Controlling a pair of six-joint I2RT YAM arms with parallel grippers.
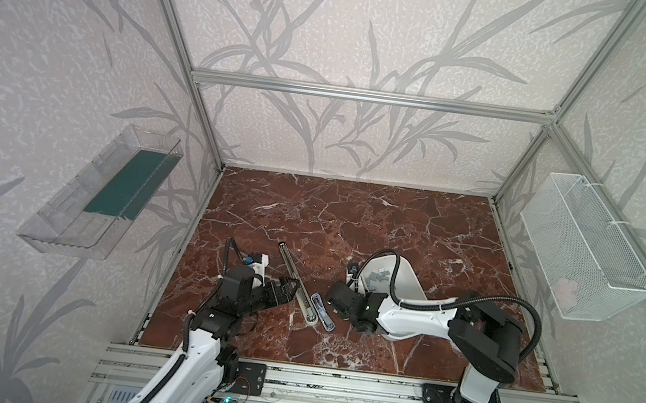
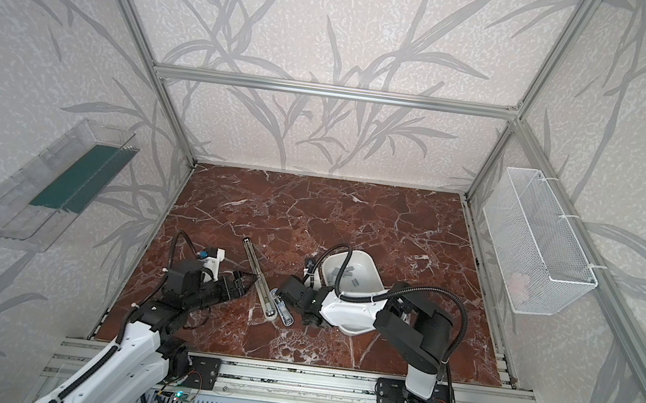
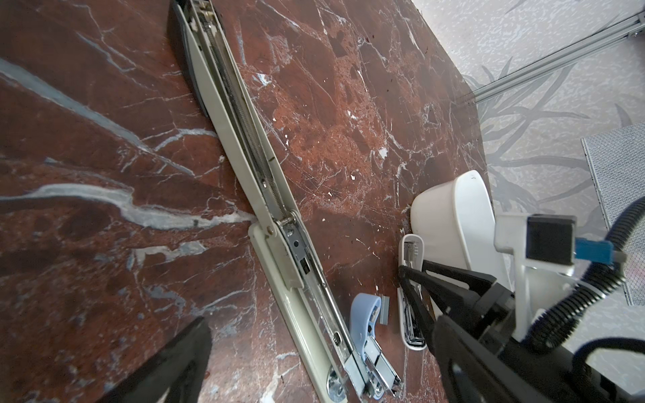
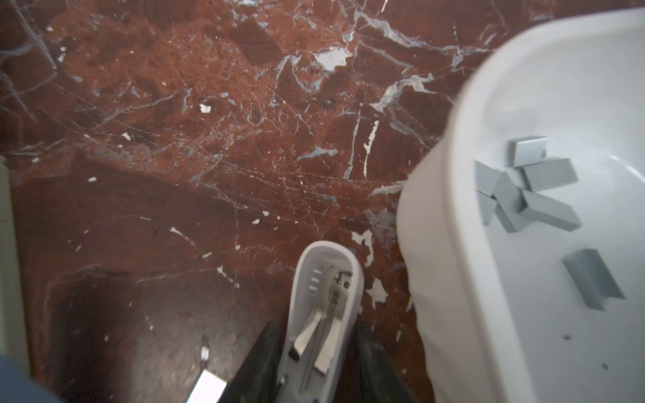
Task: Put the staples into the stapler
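A small stapler lies open on the marble. Its blue half (image 3: 363, 314) holds the metal magazine, and its white cover (image 4: 324, 296) lies hollow side up. My right gripper (image 4: 321, 349) is shut on that cover, one finger on each side, seen in both wrist views (image 1: 329, 301) (image 2: 279, 289). One grey strip (image 3: 384, 308) lies beside the blue half. Several staples (image 4: 523, 188) (image 1: 379, 278) sit in a white tub (image 4: 464, 174) (image 2: 372, 267) to the right. My left gripper (image 3: 321, 319) (image 1: 293, 289) is open and empty, straddling a long beige stapler (image 3: 251, 150) (image 1: 297, 279) that lies unfolded.
A clear plastic bin (image 1: 99, 200) hangs on the left wall and a white wire basket (image 1: 584, 247) on the right wall. Aluminium frame posts stand at the table's corners. Bare marble (image 1: 352, 223) stretches behind the staplers.
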